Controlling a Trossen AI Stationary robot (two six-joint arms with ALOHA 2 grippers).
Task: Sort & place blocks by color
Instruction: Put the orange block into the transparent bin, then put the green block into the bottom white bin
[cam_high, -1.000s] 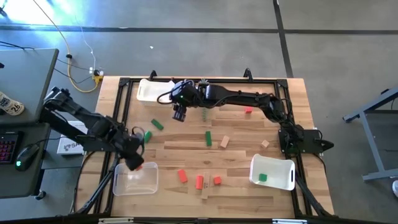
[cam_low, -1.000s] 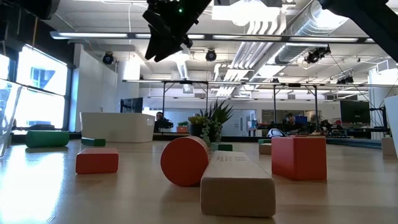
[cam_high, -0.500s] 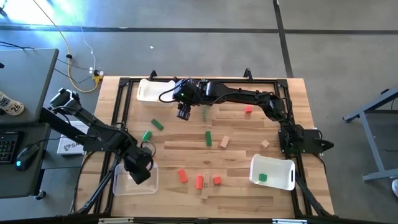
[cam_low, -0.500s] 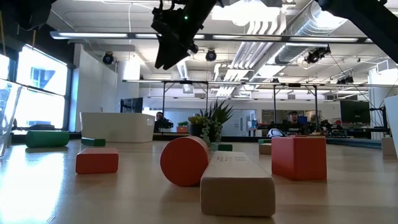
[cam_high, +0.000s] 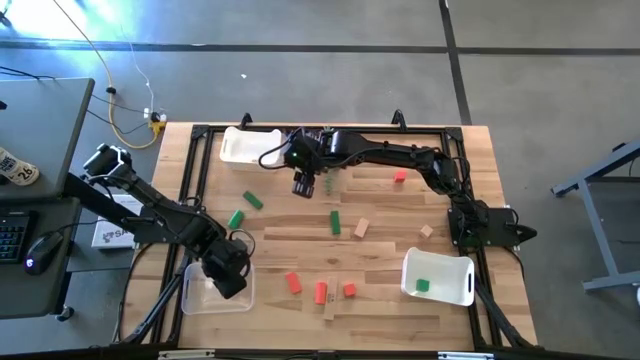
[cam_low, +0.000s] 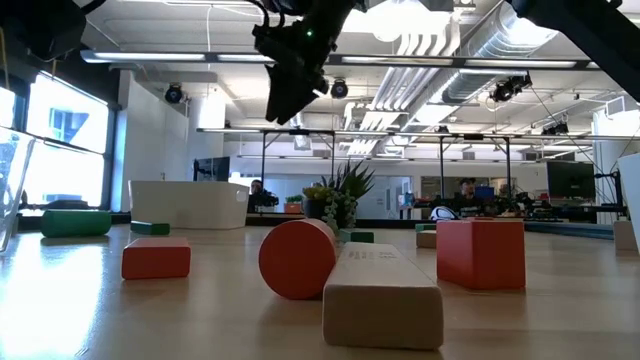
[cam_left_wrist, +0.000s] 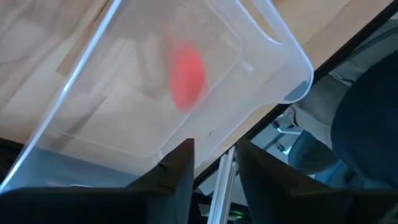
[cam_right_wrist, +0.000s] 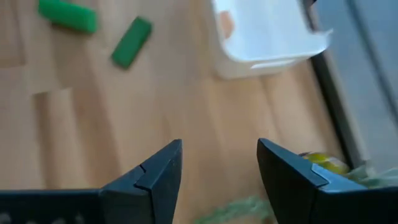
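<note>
The left gripper is hanging over the clear bin at the table's near left corner, its two dark fingers standing a little apart with nothing between them. Just ahead of those fingers, inside the bin, a red block is showing as a blurred smear against the bin's floor; whether it is lying on the floor or in the air cannot be told. In the high view the left gripper is covering the bin's upper right part.

The right gripper is hovering above the far middle of the table, its fingers about half open and holding nothing. Ahead of its jaws two green blocks are lying on the bare wood near each other, and beside them a white bin is sitting empty. From above, the right gripper is sitting just beside the small potted plant.

Farther out from both grippers, the remaining blocks are lying scattered over the table: a green bar and a tan block in the middle, three red pieces toward the near edge, and a red cube at the far right. A second white bin at the near right is holding one green block.
</note>
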